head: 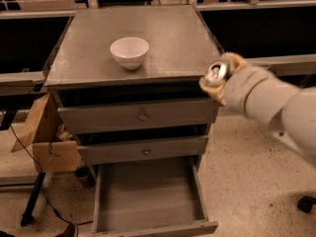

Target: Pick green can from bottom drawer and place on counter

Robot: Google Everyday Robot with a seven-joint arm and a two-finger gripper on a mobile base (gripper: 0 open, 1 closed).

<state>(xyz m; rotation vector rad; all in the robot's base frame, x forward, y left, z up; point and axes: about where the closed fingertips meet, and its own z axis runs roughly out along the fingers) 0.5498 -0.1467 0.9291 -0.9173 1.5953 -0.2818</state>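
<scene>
My gripper [218, 79] is shut on the green can [216, 73], of which only the shiny silver top with pull tab shows. It holds the can in the air at the front right corner of the counter [163, 43], a hand's width above the counter's top. The bottom drawer [150, 196] is pulled open below, and its flat grey floor holds nothing. My white arm [276, 107] reaches in from the right.
A white bowl [129, 52] stands on the counter left of centre. Two upper drawers with round knobs [143, 116] are shut. A cardboard box [47, 137] hangs at the cabinet's left side. Dark benches flank the cabinet. Speckled floor lies to the right.
</scene>
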